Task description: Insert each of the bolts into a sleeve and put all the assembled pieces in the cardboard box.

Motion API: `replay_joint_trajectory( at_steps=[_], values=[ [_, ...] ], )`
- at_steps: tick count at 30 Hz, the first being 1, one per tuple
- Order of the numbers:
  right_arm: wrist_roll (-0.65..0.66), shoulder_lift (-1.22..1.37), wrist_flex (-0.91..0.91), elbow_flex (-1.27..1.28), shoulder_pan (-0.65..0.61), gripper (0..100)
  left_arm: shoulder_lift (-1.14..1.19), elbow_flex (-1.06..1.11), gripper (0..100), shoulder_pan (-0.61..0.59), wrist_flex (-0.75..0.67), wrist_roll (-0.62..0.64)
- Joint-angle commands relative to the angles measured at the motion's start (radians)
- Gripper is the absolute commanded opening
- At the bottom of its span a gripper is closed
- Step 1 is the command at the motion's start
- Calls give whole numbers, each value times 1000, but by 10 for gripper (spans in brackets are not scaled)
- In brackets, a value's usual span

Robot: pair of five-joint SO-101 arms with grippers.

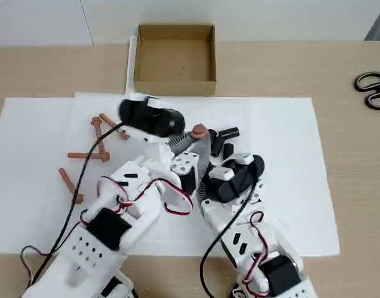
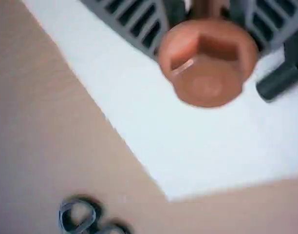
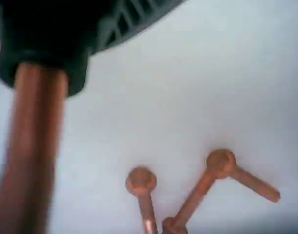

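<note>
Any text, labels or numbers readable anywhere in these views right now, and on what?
None readable. The cardboard box, the white sheet, the bolts and the scissors carry no print that I can see; any marking on the arms is too small to tell.

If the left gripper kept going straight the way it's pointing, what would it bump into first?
Probably the loose black sleeves lying just past the left gripper and the bolt it holds. Height is hard to judge, so it might pass over them.
</note>
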Motion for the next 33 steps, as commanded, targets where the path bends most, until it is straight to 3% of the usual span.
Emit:
replay_joint_trajectory(
  at_steps=[1,6,21,33],
  values=[
    [-9,-16,-7,-17,-2,3,-2,-5,5,-9,-18,-2],
    [-9,-16,-7,-28,-2,3,0,-4,5,-9,-12,-3],
    [-6,-16,-7,-28,-2,3,2,-5,5,35,181,-3],
    [-6,-16,-7,-28,-2,3,2,33,5,61,186,-44]
  ],
)
